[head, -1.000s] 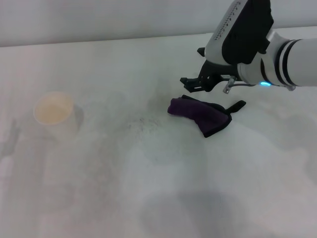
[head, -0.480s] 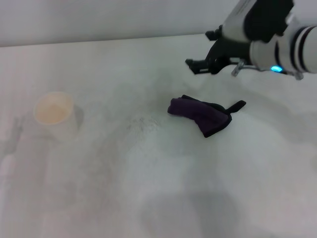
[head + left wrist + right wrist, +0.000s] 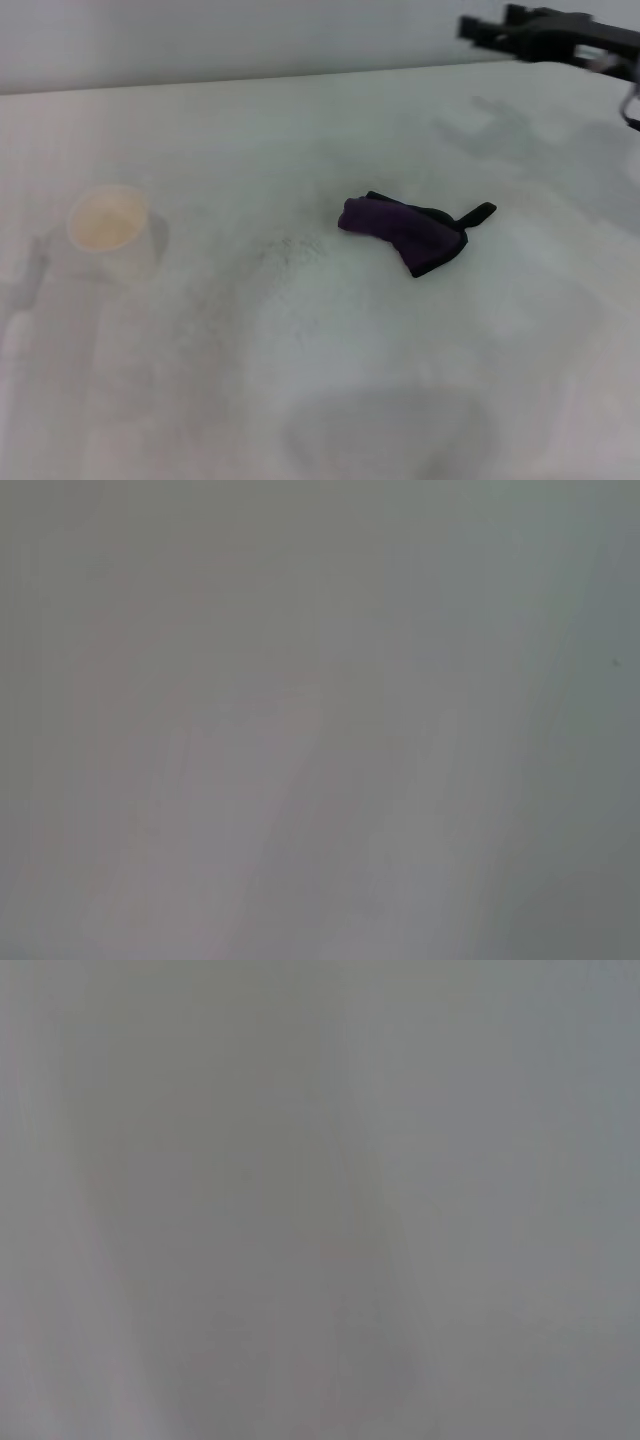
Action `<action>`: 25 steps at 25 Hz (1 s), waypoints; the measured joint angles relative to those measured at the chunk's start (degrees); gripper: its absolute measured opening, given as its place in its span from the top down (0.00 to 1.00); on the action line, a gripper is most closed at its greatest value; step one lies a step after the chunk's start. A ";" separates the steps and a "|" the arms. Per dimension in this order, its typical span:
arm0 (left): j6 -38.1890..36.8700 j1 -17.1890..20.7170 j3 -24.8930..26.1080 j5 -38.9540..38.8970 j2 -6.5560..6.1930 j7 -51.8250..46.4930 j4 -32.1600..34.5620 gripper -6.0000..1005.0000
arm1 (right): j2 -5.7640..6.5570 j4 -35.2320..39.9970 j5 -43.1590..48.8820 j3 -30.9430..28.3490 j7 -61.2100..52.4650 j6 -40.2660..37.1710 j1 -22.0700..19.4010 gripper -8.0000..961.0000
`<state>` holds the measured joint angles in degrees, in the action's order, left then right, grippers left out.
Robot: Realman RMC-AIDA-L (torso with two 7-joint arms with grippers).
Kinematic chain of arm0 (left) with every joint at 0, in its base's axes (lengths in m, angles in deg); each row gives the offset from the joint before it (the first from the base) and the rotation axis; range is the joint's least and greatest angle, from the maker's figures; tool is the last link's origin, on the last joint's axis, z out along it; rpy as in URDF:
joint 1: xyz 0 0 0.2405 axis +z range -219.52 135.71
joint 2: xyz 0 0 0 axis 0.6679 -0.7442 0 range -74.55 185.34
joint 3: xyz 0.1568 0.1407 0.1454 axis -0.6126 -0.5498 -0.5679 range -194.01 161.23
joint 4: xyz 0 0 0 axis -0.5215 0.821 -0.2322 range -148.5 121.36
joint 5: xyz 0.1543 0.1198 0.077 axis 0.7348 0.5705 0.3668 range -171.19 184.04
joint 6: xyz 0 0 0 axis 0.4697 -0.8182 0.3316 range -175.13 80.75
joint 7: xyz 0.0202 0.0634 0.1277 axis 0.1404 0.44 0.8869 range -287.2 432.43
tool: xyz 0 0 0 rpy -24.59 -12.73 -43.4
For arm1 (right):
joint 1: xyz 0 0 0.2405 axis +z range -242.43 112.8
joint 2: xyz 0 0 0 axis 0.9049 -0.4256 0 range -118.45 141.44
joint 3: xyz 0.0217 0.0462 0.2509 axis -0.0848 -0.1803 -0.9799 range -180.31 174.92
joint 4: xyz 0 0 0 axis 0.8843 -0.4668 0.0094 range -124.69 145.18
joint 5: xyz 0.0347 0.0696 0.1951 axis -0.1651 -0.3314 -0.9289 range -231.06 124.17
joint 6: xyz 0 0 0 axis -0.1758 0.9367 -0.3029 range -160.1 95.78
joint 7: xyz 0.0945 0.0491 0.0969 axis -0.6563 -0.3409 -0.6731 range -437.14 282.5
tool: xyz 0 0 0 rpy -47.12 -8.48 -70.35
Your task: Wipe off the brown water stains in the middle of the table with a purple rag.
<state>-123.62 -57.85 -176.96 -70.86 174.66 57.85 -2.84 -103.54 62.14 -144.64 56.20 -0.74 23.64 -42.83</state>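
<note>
I see the purple rag (image 3: 404, 228) lying bunched on the tabletop (image 3: 330, 380), a bit right of centre, black edging showing and its thin black strap tail (image 3: 478, 214) sticking out toward the right. Nothing is touching it. The right tool (image 3: 500, 27) is up at the far right corner of the head view, well apart from the rag and clear of the surface; its dark fingers (image 3: 478, 27) look spread and hold nothing, though they are partly cut by the picture edge. Its shadow falls on the tabletop below it, beyond the rag. I have no sight of the left tool in any view. The brown water stains (image 3: 285, 252) read only as a faint patch of tiny dark specks just left of the rag, near mid-tabletop; I can't make out a clear tan patch there. A cream paper cup (image 3: 110, 228) stands upright at the left side, well apart from rag and specks. Both wrist views give me only plain grey-white surface, no detail.
</note>
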 joint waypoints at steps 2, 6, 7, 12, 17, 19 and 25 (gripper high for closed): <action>0.02 0.00 0.00 0.09 0.00 0.00 0.00 0.12 | -0.01 -9.63 -8.72 -8.18 8.85 3.74 0.95 0.09; 0.05 0.02 -0.04 0.14 0.00 0.00 0.00 0.12 | -0.31 -25.49 -21.97 -19.27 30.83 5.53 1.35 0.09; 0.05 0.07 -0.04 0.14 0.00 0.00 -0.02 0.12 | -0.34 -28.94 -24.97 -20.57 38.78 5.89 1.35 0.09; 0.47 0.07 0.00 -0.22 0.06 0.00 -0.23 0.12 | -0.78 -42.27 -36.22 -22.26 71.97 6.75 1.62 0.09; 1.15 -0.34 0.00 -0.25 0.01 0.00 -0.43 0.12 | -0.96 -47.34 -37.21 -22.36 83.17 5.17 2.41 0.09; 1.32 -0.42 0.00 -0.19 0.00 0.06 -0.46 0.12 | -0.97 -47.88 -37.24 -22.39 82.87 4.41 2.57 0.09; 1.62 -0.54 -0.07 0.05 -0.01 0.76 -0.67 0.12 | -0.98 -48.82 -37.29 -22.44 82.11 4.15 2.76 0.09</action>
<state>-121.99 -58.38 -177.03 -70.82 174.66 58.60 -3.51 -104.52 13.32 -181.93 33.76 81.38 27.80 -40.07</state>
